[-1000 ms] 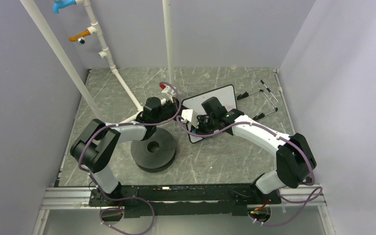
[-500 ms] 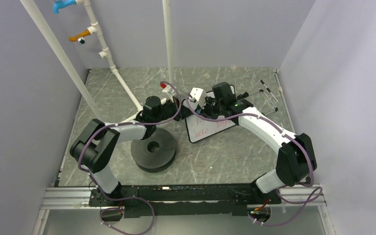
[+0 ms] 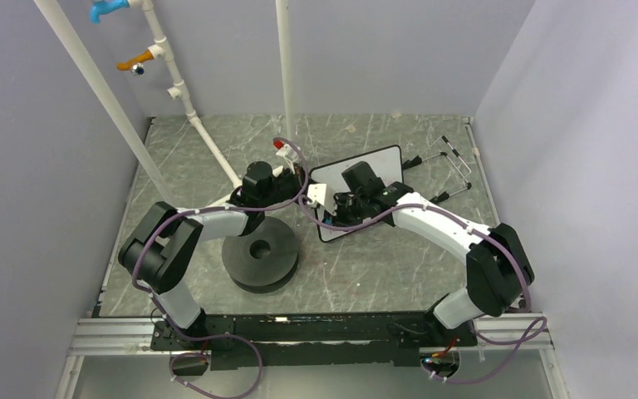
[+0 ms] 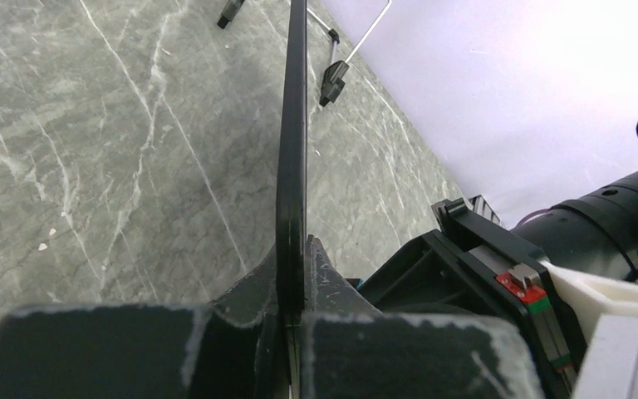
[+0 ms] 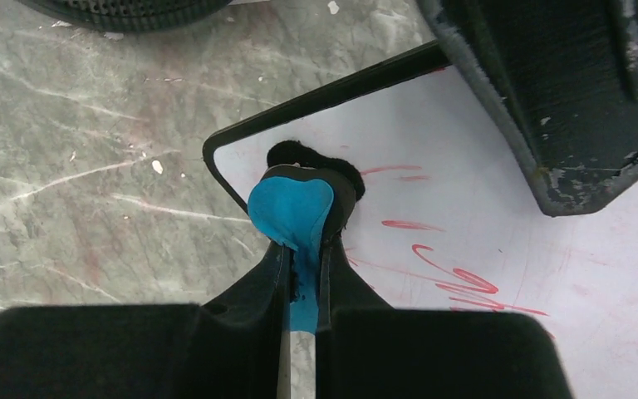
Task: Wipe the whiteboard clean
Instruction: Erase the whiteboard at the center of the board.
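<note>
Whiteboard (image 3: 382, 162) sits mid-table, left claw (image 4: 292, 291) clenched on its 9 o'clock edge, right claw (image 5: 301, 274) gripping the blue eraser (image 5: 292, 208) at its 7 o'clock corner, red writing (image 5: 457, 278) stretching away toward 2 o'clock.

Grey marbled tabletop (image 3: 382, 266), white veins, a few white flecks. Black disc (image 3: 259, 252) with a round centre hole lies flat on my left half, towards the near side. White pipe run (image 3: 184, 100) slants down from the far left onto the tabletop, with a blue fitting (image 3: 108, 10) and an orange valve (image 3: 137, 60) high up on it. Another white pole (image 3: 285, 66) stands upright at far centre. Wire-handled black clips (image 3: 410, 162) lie far right of me. Pale lilac walls (image 3: 565, 125) on three sides. Silver rail (image 3: 116, 332) runs along the near edge.
</note>
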